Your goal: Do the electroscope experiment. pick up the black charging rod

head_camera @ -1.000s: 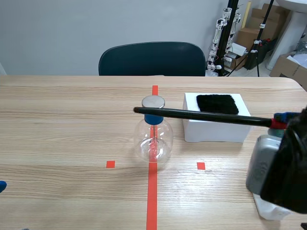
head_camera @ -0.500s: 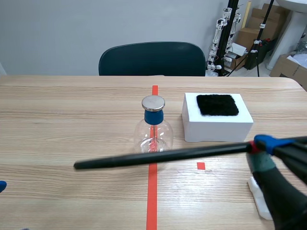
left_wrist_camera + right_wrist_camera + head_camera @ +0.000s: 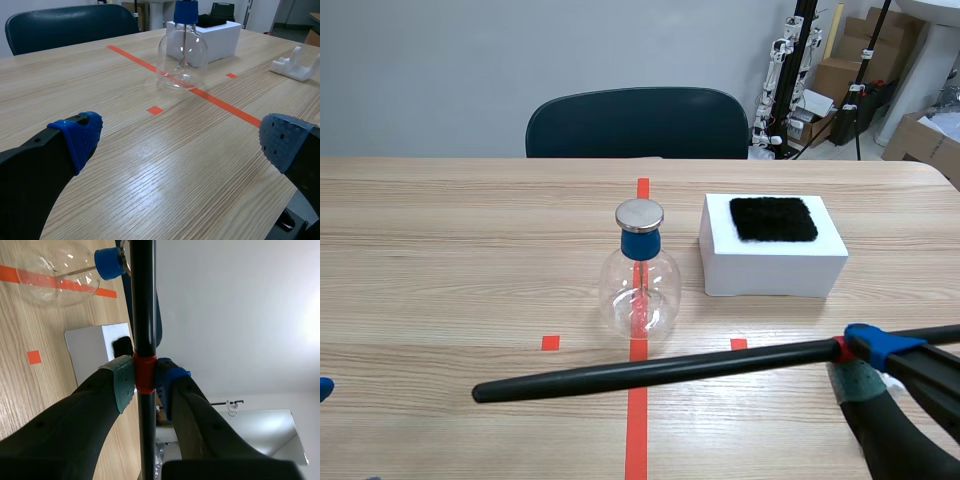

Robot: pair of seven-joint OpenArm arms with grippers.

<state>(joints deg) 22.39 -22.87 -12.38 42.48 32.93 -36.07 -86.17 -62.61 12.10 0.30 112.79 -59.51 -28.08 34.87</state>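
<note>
The black charging rod (image 3: 660,371) hangs level above the table's near part, stretching from near the left red square to the right arm. My right gripper (image 3: 855,347) is shut on it at its red band (image 3: 144,373), one pad on each side of the rod (image 3: 143,300). The electroscope, a clear glass flask (image 3: 640,290) with a blue neck and metal cap, stands on the red centre line beyond the rod. My left gripper (image 3: 177,142) is open low over bare table, well short of the flask (image 3: 183,55); only a blue pad tip (image 3: 324,388) shows in the scene view.
A white box (image 3: 772,258) with a black fur pad (image 3: 773,218) on top stands right of the flask. A white rod holder (image 3: 296,64) lies on the table near the right arm. A dark chair (image 3: 636,124) stands behind the table's far edge.
The right arm swung the rod from over the flask's cap down toward the near edge, then lowered it a little further. The left arm has not moved.
</note>
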